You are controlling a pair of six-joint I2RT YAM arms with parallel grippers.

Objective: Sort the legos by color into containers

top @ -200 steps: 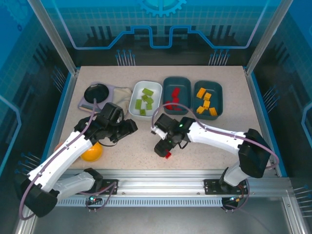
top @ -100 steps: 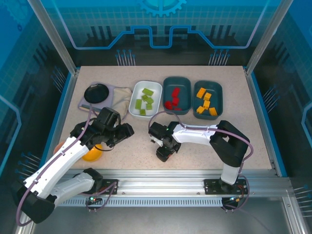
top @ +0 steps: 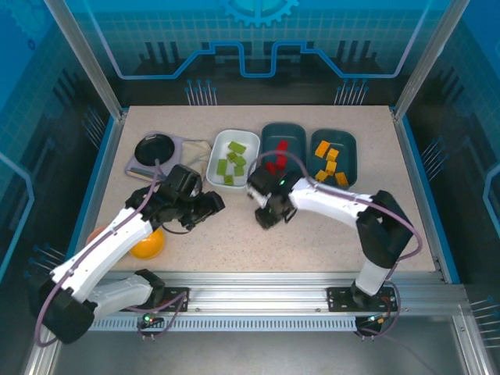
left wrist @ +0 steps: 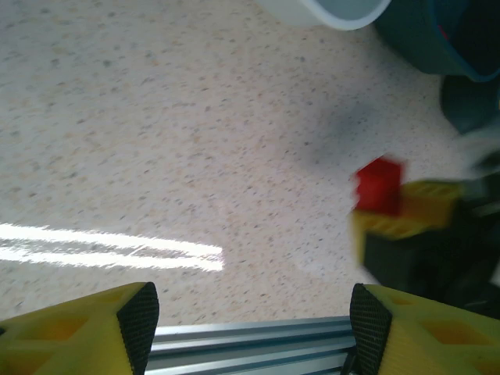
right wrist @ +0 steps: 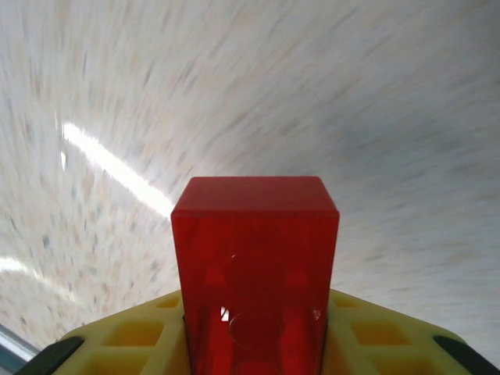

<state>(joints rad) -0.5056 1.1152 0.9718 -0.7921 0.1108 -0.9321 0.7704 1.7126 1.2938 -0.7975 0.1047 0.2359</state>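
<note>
My right gripper (top: 269, 215) hangs over the table's middle, shut on a red lego (right wrist: 255, 258) that stands upright between its yellow fingers (right wrist: 375, 336). The same red lego (left wrist: 380, 186) shows blurred at the right of the left wrist view. My left gripper (top: 205, 207) is open just to the left, nothing between its pads (left wrist: 141, 320). Along the back stand three trays. The white tray (top: 250, 139) holds green legos (top: 230, 164), the middle teal tray (top: 273, 134) red legos (top: 281, 154), and the right teal tray (top: 345, 141) orange legos (top: 328, 166).
A black bowl (top: 154, 148) rests on a pale cloth at the back left. An orange bowl (top: 146, 244) lies under the left arm near the front left. The metal front rail (left wrist: 250, 344) runs just below the left gripper.
The right gripper closed on the red lego near the front of the table, lifted it and carried it back toward the trays. The left gripper shifted slightly right.
</note>
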